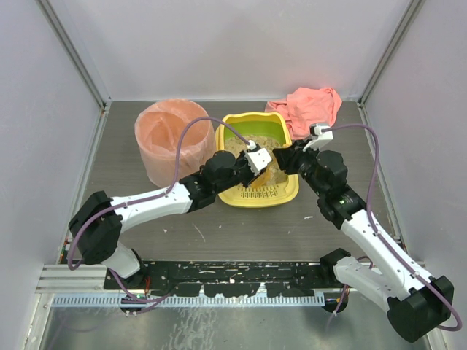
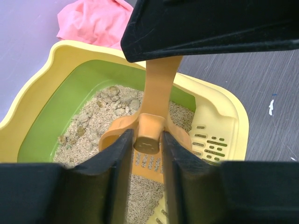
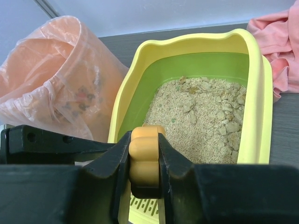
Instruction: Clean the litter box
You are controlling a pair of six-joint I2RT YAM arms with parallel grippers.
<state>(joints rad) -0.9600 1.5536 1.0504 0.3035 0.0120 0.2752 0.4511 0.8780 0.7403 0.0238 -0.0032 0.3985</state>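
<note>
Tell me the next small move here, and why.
Probably open the left fingers and ease them back. They grip the orange scoop near its slotted head, while the right fingers clamp its handle end, above the litter box. With one grip freed, the right arm could likely dig at the clumps.

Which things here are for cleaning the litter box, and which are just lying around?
For the job:
- litter box
- orange scoop, with the left gripper and right gripper closed on it
- bin lined with a pink bag

Just lying about:
- pink cloth behind the box
</note>
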